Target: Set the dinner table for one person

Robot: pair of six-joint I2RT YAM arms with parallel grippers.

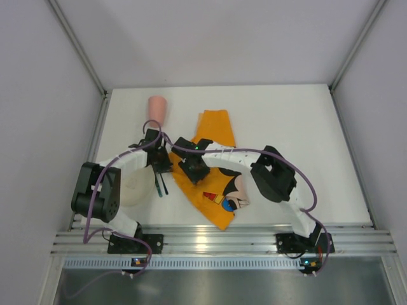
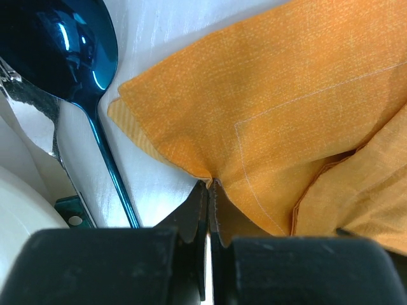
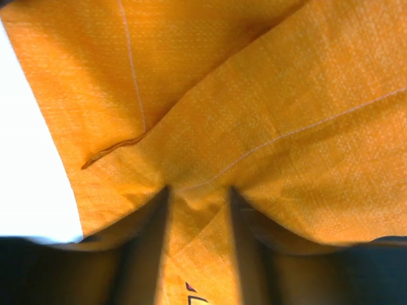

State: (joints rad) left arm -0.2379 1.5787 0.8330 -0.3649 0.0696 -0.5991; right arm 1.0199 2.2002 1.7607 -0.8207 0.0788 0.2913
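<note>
One white dinner table [image 1: 286, 127] is filling the middle of the overhead view, and everything else is sitting on its left half. One orange cloth mat [image 1: 213, 130] is lying crumpled from the far middle toward the near edge. One pink cup [image 1: 156, 109] is lying on its side far left. One white plate [image 1: 130, 190] is resting near left, and one dark blue spoon [image 2: 70, 51] is lying between plate and cloth.

Two arms are reaching over the cloth. The left claw [image 2: 208, 190] is pressing together on the cloth's left edge. The right claw [image 3: 198, 190] is closing over a puckered fold.

Only the overhead view is showing the cup and the printed cartoon figure. Only the wrist views are showing the pinch and the cloth's stitching.
</note>
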